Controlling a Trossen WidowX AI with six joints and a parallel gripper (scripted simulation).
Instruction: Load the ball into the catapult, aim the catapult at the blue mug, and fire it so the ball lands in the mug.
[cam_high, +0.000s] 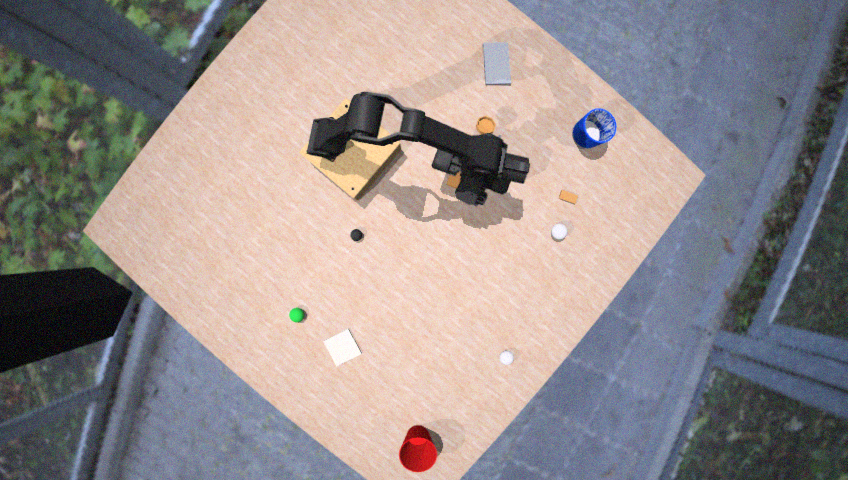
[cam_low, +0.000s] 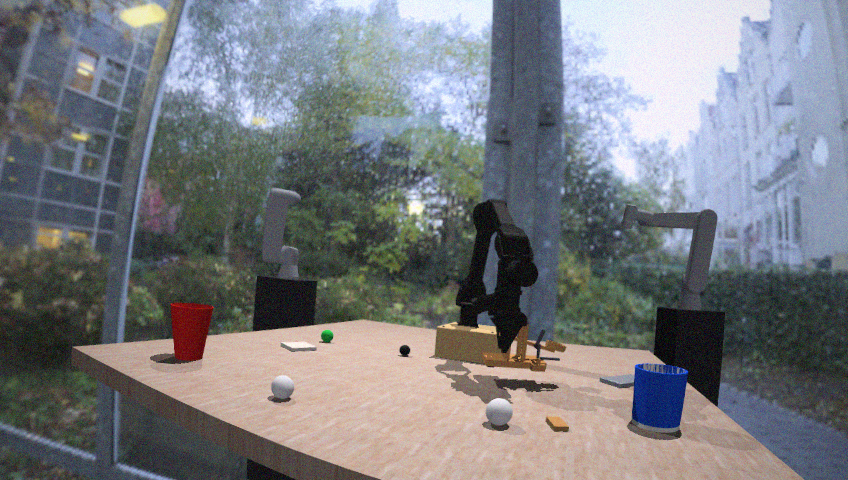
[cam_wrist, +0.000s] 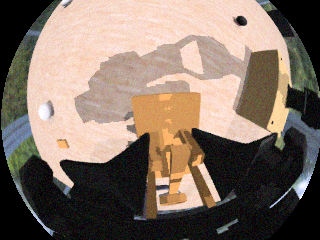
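Observation:
My gripper (cam_low: 507, 348) (cam_wrist: 171, 134) is shut on the orange catapult (cam_low: 533, 361) (cam_wrist: 166, 112), which hangs slightly above the table, its shadow apart below it. In the overhead view the arm hides most of it; its round cup (cam_high: 485, 125) shows empty. The blue mug (cam_high: 586, 135) (cam_low: 659, 397) stands upright, right of the gripper. One white ball (cam_high: 558, 231) (cam_low: 498, 412) (cam_wrist: 45, 111) lies near the mug; another (cam_high: 506, 357) (cam_low: 282, 387) lies farther off. A black ball (cam_high: 356, 234) (cam_low: 404, 350) (cam_wrist: 241, 20) and a green ball (cam_high: 296, 314) (cam_low: 327, 336) lie on the table.
The arm stands on a wooden block (cam_high: 357, 187) (cam_low: 461, 343) (cam_wrist: 260, 87). A small orange block (cam_high: 568, 196) (cam_low: 557, 423) (cam_wrist: 62, 143) lies near the mug. A grey plate (cam_high: 497, 63) (cam_low: 617, 380), white tile (cam_high: 342, 346) (cam_low: 298, 346) and red cup (cam_high: 417, 453) (cam_low: 191, 333) are also on the table.

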